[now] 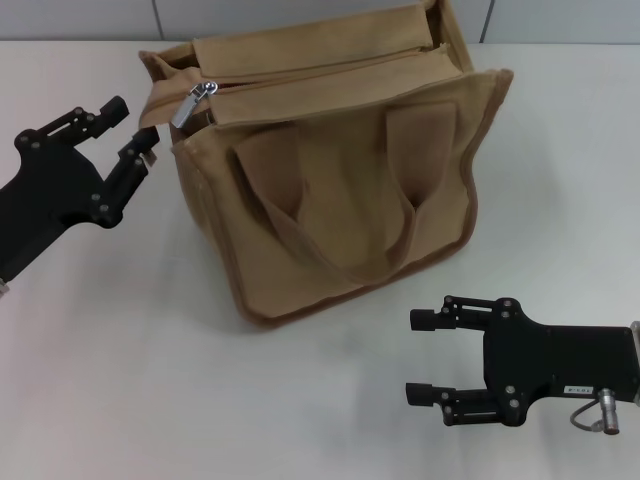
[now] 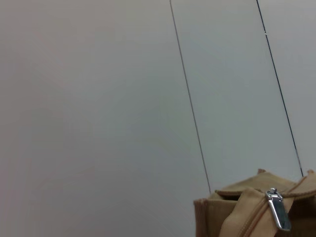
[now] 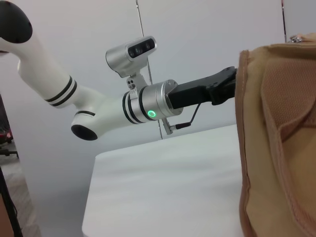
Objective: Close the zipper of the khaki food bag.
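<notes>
The khaki food bag stands on the white table, with one flat looped handle lying on its near side. Its zipper runs along the top panel, with the silver pull tab at the left end. My left gripper is open, close to the left of the pull tab, not touching it. The left wrist view shows the pull tab and the bag's corner. My right gripper is open and empty, low on the table right of the bag's front. The right wrist view shows the bag's side.
The white table stretches around the bag. A grey panelled wall stands behind it. In the right wrist view the left arm reaches toward the bag from across the table.
</notes>
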Controlling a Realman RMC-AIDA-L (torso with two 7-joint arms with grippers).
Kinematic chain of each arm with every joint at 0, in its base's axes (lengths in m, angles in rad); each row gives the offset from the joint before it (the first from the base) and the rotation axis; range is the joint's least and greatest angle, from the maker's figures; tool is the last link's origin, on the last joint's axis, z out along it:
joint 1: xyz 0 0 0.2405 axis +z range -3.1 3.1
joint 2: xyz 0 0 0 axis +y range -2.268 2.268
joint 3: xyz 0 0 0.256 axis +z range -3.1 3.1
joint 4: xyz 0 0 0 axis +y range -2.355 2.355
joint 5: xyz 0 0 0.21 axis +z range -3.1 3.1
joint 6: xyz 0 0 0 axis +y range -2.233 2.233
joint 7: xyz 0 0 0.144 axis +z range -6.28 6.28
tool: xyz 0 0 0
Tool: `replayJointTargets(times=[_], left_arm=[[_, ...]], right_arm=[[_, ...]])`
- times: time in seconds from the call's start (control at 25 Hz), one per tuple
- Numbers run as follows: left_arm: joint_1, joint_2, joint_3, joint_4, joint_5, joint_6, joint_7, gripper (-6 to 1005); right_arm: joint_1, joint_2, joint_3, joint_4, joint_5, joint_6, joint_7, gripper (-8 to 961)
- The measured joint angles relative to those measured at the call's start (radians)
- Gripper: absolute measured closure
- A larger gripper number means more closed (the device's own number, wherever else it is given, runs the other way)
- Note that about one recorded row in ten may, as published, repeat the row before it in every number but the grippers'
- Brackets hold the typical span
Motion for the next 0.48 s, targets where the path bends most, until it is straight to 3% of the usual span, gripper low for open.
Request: replayJointTargets(times=[0.44, 0.48], left_arm=[[0.016, 0.0, -0.002, -0.029, -0.002, 0.049, 0.102, 998], [0.016, 0.0, -0.002, -0.029, -0.002, 0.049, 0.102, 998]], right_arm=[[0.007, -0.003, 0.003, 0.0, 0.071, -0.139, 0.056, 194], [0.011, -0.004, 0.004, -0.001, 0.078, -0.154, 0.073, 194]])
